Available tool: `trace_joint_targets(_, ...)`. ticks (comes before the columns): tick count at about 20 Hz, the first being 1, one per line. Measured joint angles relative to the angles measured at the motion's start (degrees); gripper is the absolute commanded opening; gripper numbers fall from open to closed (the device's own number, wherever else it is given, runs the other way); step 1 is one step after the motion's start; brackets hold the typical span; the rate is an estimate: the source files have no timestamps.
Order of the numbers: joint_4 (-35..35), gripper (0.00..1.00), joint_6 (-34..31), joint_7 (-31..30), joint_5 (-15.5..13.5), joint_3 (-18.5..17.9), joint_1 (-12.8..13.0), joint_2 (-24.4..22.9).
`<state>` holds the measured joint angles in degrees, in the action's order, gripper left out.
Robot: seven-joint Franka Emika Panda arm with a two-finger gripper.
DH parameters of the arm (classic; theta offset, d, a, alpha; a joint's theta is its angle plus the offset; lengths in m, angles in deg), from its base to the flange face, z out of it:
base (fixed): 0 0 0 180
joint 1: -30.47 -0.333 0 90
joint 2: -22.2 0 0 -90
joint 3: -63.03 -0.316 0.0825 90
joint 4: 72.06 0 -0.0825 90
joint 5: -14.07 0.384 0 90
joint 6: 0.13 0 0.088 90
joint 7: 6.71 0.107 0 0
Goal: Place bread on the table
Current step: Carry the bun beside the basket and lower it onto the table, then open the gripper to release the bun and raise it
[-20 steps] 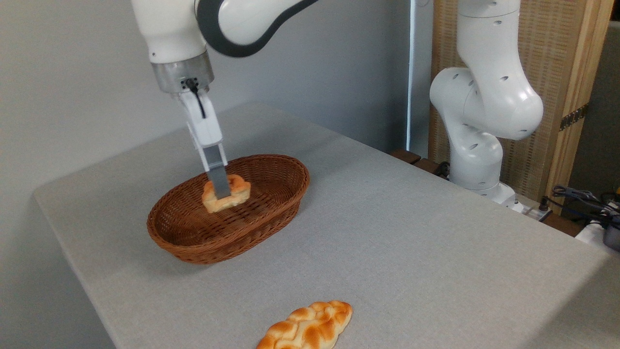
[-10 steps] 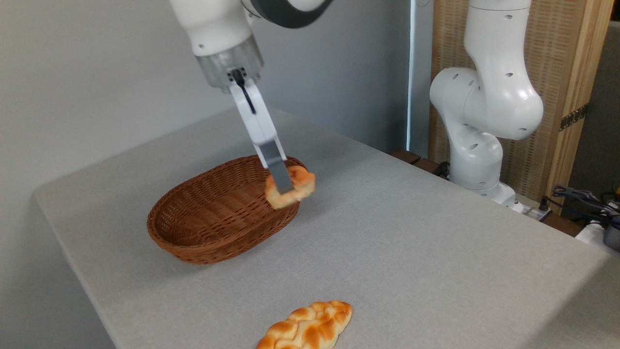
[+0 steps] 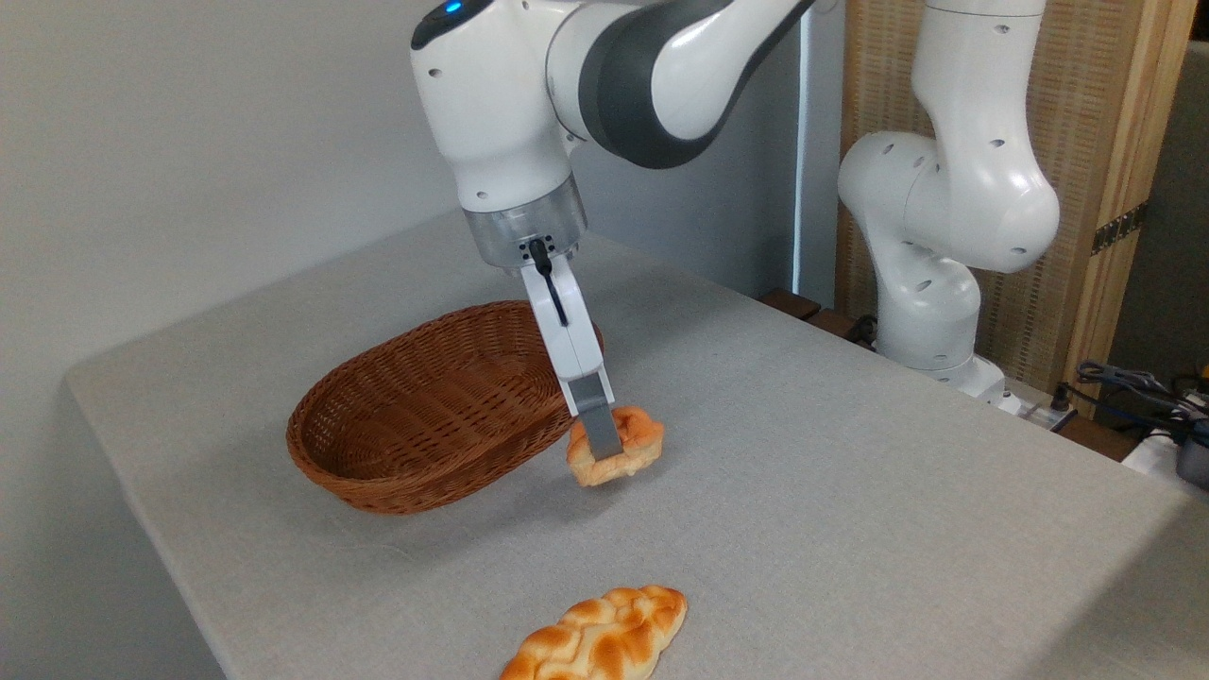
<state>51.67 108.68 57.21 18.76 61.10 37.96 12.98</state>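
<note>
The bread (image 3: 635,440), a small golden-orange bun with a knotted top, hangs just above the table (image 3: 803,491), right of the basket. My gripper (image 3: 609,444) is shut on the bread, its near grey finger (image 3: 599,425) covering the bun's middle; the far finger is hidden behind it. The bun casts a shadow on the grey cloth just under it, and I cannot tell whether its base touches the surface.
A brown oval wicker basket (image 3: 425,406) stands empty to the left of the bun. A long braided loaf (image 3: 600,637) lies at the table's front edge. The arm's white base (image 3: 945,236) rises at the right, with cables (image 3: 1133,387) beyond it.
My gripper has carried the bun out of the basket, over its right rim, then down and right to just above the table.
</note>
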Motion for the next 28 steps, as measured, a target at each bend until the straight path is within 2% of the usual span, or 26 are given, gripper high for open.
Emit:
trace_joint_targets(4,0.25,0.75,2.06,3.3,0.07,-2.58,0.02,-0.03)
trace_joint_targets(6,0.25,0.92,2.06,5.03,0.24,-4.34,0.0,-0.08)
trace_joint_targets(8,0.25,1.0,2.06,5.88,0.29,-5.35,-0.02,-0.13)
trace_joint_targets(24,1.37,1.0,1.44,5.91,0.32,-5.38,0.15,-0.88)
trace_joint_targets(27,-0.59,1.0,1.45,5.76,0.14,-5.3,0.17,-1.47)
trace_joint_targets(28,-2.12,1.0,1.45,5.03,-0.88,-5.17,0.19,-1.65)
